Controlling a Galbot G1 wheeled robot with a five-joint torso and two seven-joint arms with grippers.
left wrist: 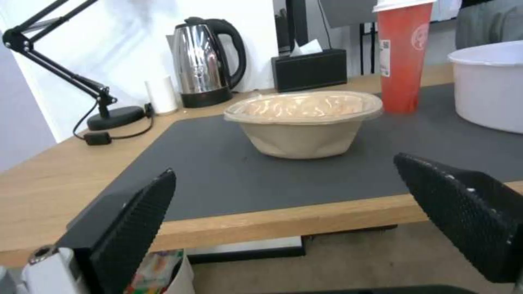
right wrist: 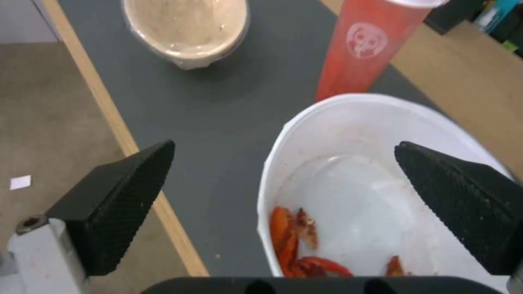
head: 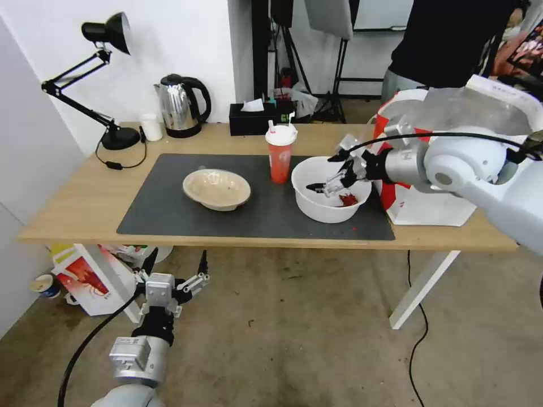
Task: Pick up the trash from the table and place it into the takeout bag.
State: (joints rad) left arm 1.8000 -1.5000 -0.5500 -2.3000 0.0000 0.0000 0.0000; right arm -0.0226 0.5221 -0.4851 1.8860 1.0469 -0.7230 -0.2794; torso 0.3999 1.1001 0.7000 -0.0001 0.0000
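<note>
1. Left end effector (head: 175, 270) hangs low before the desk (head: 73, 209), spread wide, parked out of the way.
2. Right end effector (head: 331, 182), wide, hovers over the white bowl's (head: 317, 209) rim, likely to grip it.
3. Paper bowl (head: 216, 189) and cup (head: 280, 154) wait on the mat.
4. Bag (head: 430, 209) stands open beside the white bowl for short drops.

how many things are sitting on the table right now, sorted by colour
White: 3 - large white round bowl, small white cup, white and red takeout bag
Red: 1 - red drink cup with white lid
Beige: 1 - shallow beige paper bowl
Black: 2 - black desk lamp, black tissue box
Silver: 1 - steel kettle
Grey: 1 - dark grey mat
Total: 9
</note>
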